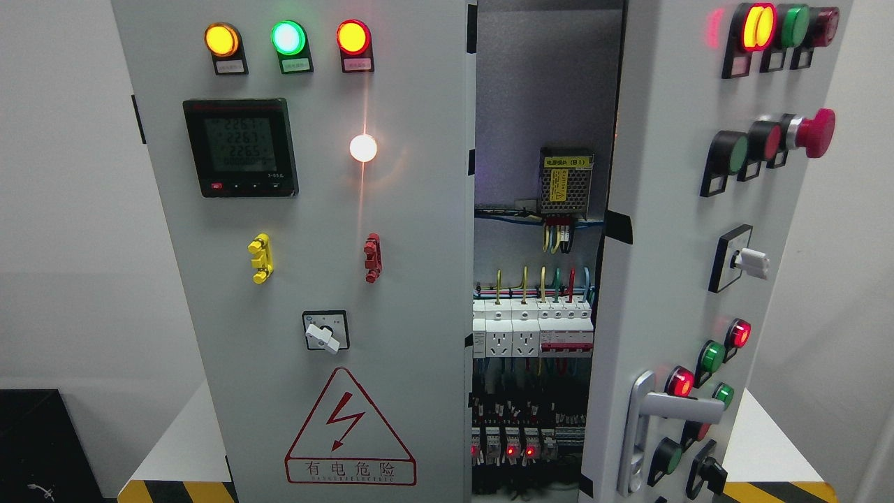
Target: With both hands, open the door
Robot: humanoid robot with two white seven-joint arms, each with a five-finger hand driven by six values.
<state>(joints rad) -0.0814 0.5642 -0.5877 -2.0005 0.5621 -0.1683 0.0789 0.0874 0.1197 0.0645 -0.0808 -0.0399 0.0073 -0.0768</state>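
A grey electrical cabinet fills the head view. Its left door (314, 279) faces me, closed or nearly so, with three lit lamps, a digital meter (240, 147), a rotary switch (325, 331) and a red warning triangle (349, 433). The right door (670, 279) is swung partly open toward me, carrying push buttons, a red emergency stop (814, 133) and a silver lever handle (663, 412) at its lower part. Between the doors the interior (538, 279) shows breakers, wiring and a power supply. Neither of my hands nor arms appears.
The cabinet stands on a white platform (181, 447) with yellow-black hazard tape along its front edge. A black box (35, 447) sits at the lower left. Plain white walls lie on both sides.
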